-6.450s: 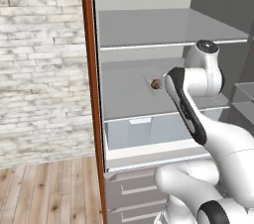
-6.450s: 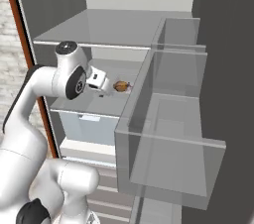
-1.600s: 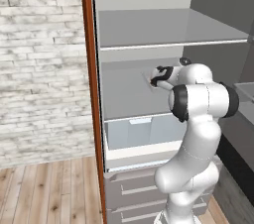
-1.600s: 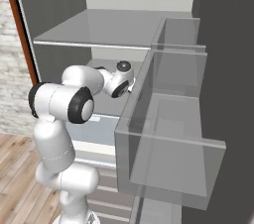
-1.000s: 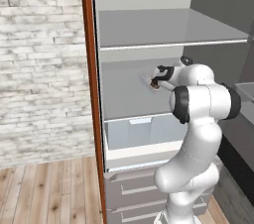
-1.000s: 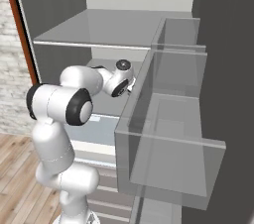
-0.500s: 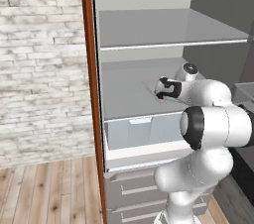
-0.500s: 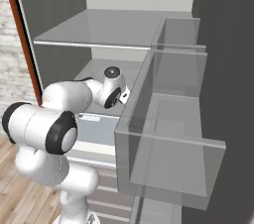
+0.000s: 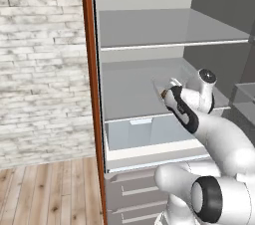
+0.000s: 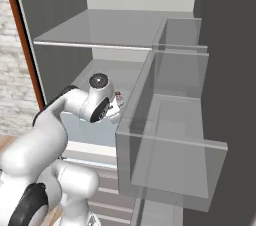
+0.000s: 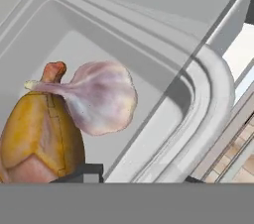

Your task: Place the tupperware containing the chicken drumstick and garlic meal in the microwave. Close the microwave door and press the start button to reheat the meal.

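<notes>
At the lower left of the hand view, a brown chicken drumstick (image 11: 37,139) lies close to the camera, and a pale garlic bulb (image 11: 101,96) touches it. Both are inside the translucent tupperware (image 11: 211,89). In the left base view the gripper (image 9: 164,91) is over the middle fridge shelf (image 9: 124,94). I cannot tell how wide its jaws stand or whether they hold anything.

Base views flank the shelves (image 9: 164,84); hand view close (inside tupperware (image 11: 208,84)).

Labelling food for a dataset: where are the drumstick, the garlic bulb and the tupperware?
drumstick (image 11: 39,139), hand view, golden skin.
garlic bulb (image 11: 101,96), hand view, rounded body.
tupperware (image 11: 216,84), hand view, rounded corner rim.
</notes>
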Tool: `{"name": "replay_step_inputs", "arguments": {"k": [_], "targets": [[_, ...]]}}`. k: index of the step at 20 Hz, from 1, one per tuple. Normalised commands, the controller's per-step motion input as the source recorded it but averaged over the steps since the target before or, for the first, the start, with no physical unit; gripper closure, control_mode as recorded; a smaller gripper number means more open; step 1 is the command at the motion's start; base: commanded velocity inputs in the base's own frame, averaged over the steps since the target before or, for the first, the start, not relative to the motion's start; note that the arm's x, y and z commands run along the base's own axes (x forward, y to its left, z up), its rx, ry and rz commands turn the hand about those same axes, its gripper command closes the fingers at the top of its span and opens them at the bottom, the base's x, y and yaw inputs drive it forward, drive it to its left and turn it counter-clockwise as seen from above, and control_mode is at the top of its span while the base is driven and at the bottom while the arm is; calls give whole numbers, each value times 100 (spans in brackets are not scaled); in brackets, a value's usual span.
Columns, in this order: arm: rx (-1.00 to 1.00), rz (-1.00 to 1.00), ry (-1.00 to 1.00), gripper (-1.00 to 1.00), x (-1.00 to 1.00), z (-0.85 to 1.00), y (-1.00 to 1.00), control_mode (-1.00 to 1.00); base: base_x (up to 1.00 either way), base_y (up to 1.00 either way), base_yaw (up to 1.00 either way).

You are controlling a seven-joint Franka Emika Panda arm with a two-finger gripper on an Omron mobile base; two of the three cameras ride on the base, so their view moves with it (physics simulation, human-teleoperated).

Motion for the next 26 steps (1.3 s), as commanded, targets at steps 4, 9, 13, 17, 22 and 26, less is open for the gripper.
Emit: {"name": "replay_step_inputs", "arguments": {"k": [4,9,13,17,22,26], "targets": [[13,-3,0,100,-100,57,18,-100,0,0,0],[2,0,1,100,-100,45,38,-100,0,0,0],[-1,0,6,100,-100,47,52,-100,0,0,0],[-2,-10,2,100,-88,44,12,-100,0,0,0],[-1,-13,4,100,-69,27,0,-100,0,0,0],[0,0,0,100,-38,0,0,-100,0,0,0]]}}
